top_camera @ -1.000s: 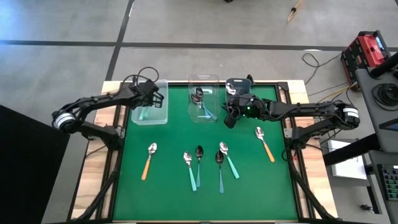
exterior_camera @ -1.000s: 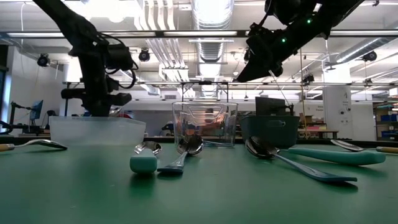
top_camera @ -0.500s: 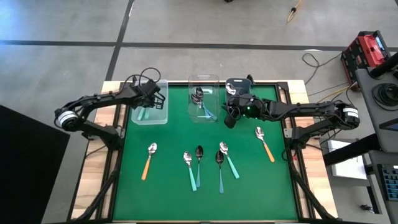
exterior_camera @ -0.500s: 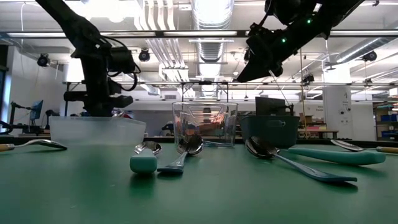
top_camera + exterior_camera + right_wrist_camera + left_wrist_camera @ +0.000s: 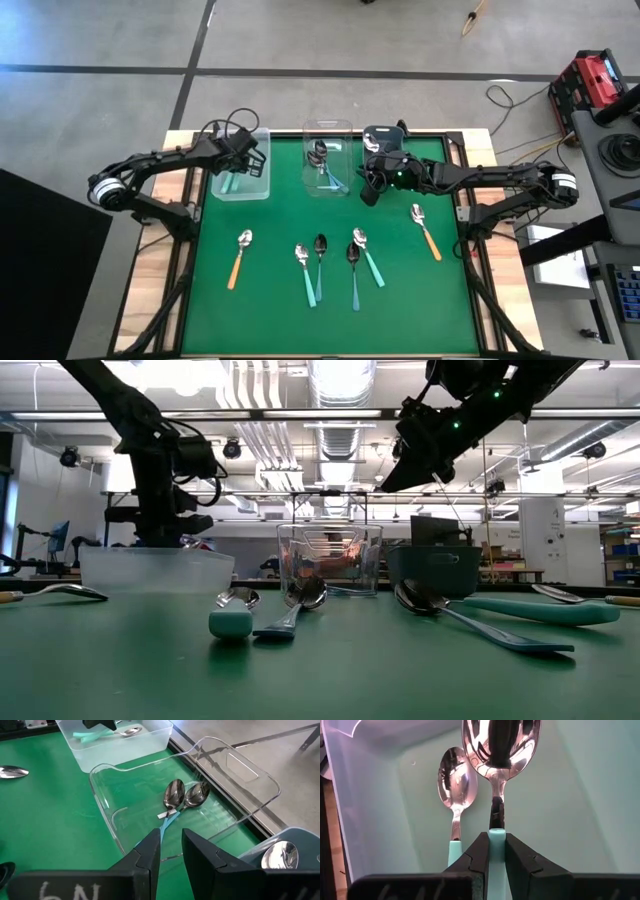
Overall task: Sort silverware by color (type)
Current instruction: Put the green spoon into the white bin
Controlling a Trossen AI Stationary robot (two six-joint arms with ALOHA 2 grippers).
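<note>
Holding a mint-handled spoon [image 5: 496, 780] by its handle, the left gripper [image 5: 243, 152] sits over the frosted bin [image 5: 262, 190] at the far left of the green mat [image 5: 280, 300]; its fingers [image 5: 479, 855] press the mint handle from both sides, the bowl pointing away from the wrist. A second mint spoon [image 5: 456, 790] lies on the floor of that bin, just beside the held one.

The clear bin [image 5: 345, 126] in the middle of the far edge holds two spoons with blue-teal handles [image 5: 182, 797], their bowls side by side and touching, their handles running together toward the mat. The right gripper [image 5: 372, 188] hovers just beside this bin, on its right, with its fingers [image 5: 145, 855] a little apart and nothing between them. Behind it stands the grey bin [image 5: 378, 134]; one silver spoon bowl [image 5: 280, 856] shows inside it in the right wrist view.

Six spoons lie loose on the mat. An orange-handled spoon [image 5: 239, 256] lies on the left and another orange-handled spoon [image 5: 426, 230] on the right. Between them are four teal ones [image 5: 336, 268]: two with silver bowls, two with dark bowls and thinner, bluer handles.
</note>
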